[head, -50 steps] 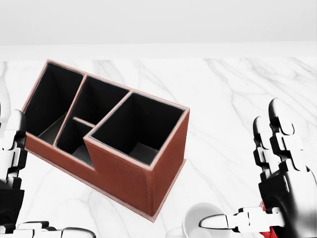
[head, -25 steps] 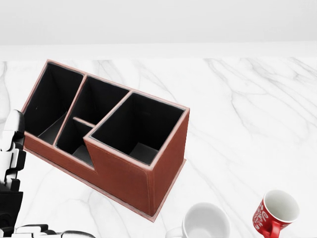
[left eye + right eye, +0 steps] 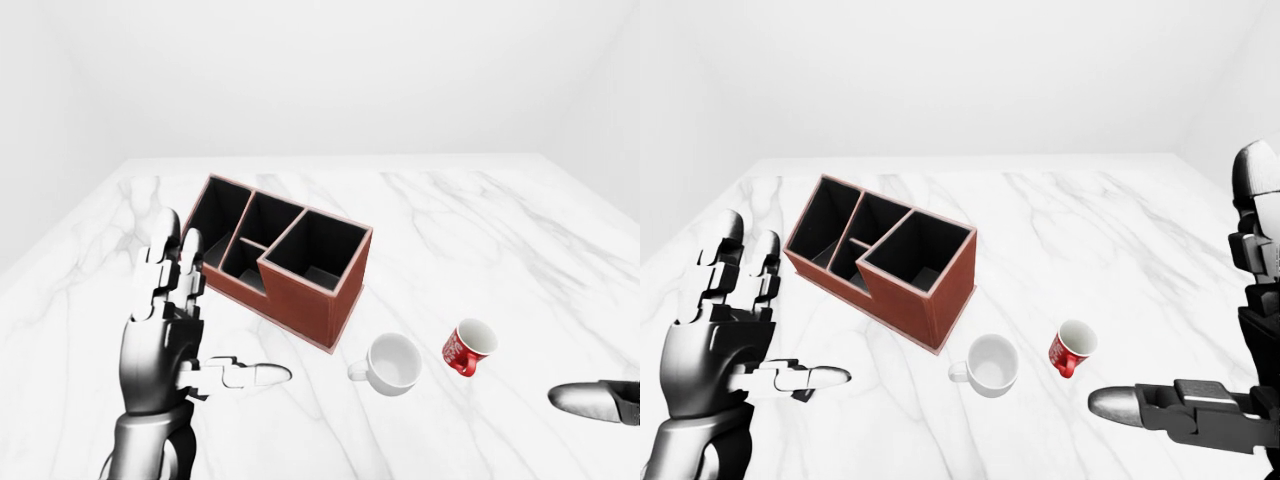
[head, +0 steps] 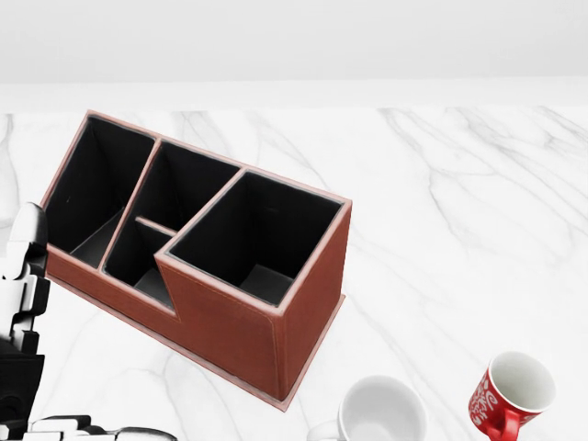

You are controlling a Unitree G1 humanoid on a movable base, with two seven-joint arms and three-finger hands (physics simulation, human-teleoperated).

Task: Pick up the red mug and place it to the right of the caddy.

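The red mug (image 3: 1072,347) is sitting on the white marble counter (image 3: 1110,250), leaning slightly with its mouth tipped up and to the right, apart from both robot hands. The right robot hand (image 3: 1225,330) is hovering to the mug's right, near the right edge of the right-eye view, fingers spread wide and thumb pointing toward the mug, gripping nothing. The left robot hand (image 3: 190,320) is standing open too, fingers upright and thumb extended, empty, with the brown caddy (image 3: 285,258) just beyond its fingertips. A white mug (image 3: 390,363) is resting between the left robot hand's thumb and the red mug, seemingly on its side, though the angle makes that uncertain.
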